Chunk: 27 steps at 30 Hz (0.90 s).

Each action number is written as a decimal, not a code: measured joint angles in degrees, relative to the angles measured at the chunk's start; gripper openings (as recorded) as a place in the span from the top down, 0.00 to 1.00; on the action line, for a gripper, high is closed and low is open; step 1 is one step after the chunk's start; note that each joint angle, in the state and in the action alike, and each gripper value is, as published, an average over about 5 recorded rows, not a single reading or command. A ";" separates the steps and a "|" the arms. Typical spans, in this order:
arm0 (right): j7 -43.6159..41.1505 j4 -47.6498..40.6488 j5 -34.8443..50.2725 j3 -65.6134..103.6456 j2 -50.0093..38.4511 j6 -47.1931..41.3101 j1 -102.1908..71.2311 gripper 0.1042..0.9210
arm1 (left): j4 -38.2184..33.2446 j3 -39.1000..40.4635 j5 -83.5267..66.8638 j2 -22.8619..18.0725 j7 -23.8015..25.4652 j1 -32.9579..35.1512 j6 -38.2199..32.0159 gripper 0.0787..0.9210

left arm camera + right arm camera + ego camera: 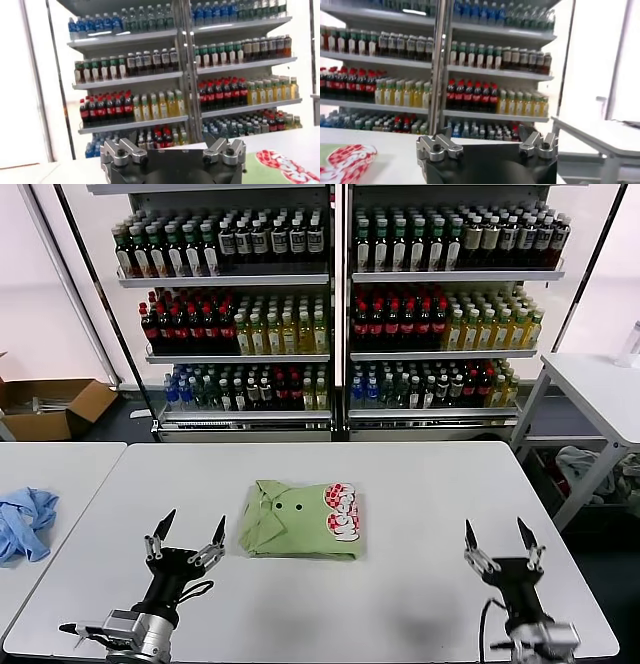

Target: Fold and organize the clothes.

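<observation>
Sitting folded mid-table, our light green collared cotton shirt [302, 519] shows its red-and-white logo. We've got the left gripper [186, 538] and right gripper [500, 537] on either side, both spread wide, holding nothing, apart from it on the white table [400, 484].

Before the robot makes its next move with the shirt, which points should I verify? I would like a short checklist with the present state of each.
1. Shirt folded into a compact rectangle: ok.
2. Shirt lies flat on the white table, away from the edges: ok.
3. Left tool open, holding nothing: ok.
4. Right tool open, holding nothing: ok.
5. Both tools apart from the shirt, one on each side: ok.
6. Hidden underside folds neat: cannot tell.
</observation>
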 measured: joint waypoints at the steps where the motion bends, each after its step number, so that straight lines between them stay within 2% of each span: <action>1: 0.24 0.35 -0.73 0.42 0.22 1.88 -1.91 0.12 | 0.34 -0.18 -0.15 0.21 -0.22 0.37 -0.80 0.12; 13: -0.55 1.39 -3.80 4.05 0.25 18.19 -13.96 0.12 | 1.91 -1.35 -0.60 1.53 -1.69 5.16 -8.86 0.12; 27: -2.67 0.95 -1.59 5.40 -0.23 23.79 -17.42 0.12 | 2.43 -1.68 -1.35 2.08 -2.07 6.85 -11.75 0.12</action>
